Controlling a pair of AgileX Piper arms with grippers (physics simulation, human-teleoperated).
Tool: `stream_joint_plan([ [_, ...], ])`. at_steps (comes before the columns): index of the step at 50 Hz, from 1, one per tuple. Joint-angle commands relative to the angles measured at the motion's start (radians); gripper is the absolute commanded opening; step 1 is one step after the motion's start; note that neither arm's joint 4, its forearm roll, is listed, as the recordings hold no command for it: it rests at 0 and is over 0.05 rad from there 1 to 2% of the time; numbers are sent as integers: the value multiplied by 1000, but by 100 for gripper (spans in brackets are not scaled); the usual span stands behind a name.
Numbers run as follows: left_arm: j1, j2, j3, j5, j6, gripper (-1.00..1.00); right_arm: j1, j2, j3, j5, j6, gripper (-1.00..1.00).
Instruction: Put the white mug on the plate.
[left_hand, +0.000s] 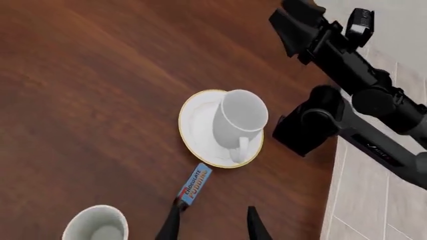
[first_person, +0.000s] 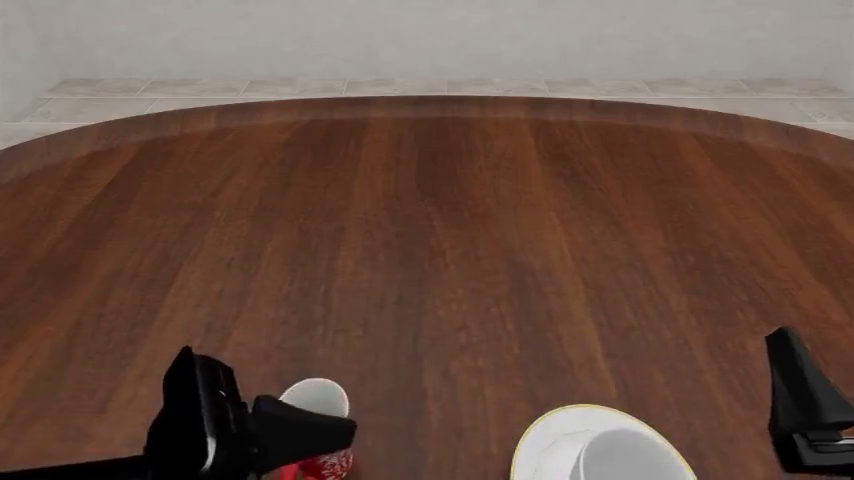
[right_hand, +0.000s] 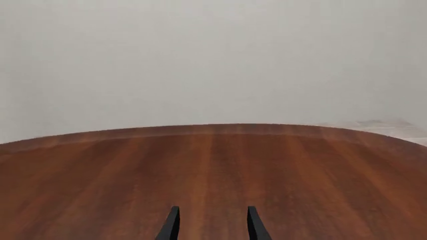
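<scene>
The white mug (left_hand: 240, 120) stands upright on the plate (left_hand: 197, 131), its loop handle reaching toward the plate's yellowish rim. In the front view the plate (first_person: 541, 440) sits at the near edge of the wooden surface (first_person: 441, 250), right of centre. A chocolate pudding packet (left_hand: 194, 184) lies on the surface just beside the plate. The red mug (first_person: 318, 432) stands well apart, to the left, close to the left arm.

The left tool (left_hand: 212, 223) has its fingers parted and holds nothing. The right tool (right_hand: 212, 224) likewise shows parted, empty fingers over bare wood. Only the fingertips show in each wrist view, so the full opening width probably cannot be judged.
</scene>
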Motion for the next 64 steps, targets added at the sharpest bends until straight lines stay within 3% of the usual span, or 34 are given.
stream_joint_plan([
  [1,26,-161,52,53,-8,100,19,0,-25,-69,38,100],
  [37,81,-454,119,181,-47,100,13,0,-72,-151,76,100],
  [53,105,-556,150,236,-57,100,11,0,-123,-136,93,100],
  [64,127,-645,153,298,-61,100,18,0,-225,-59,86,100],
])
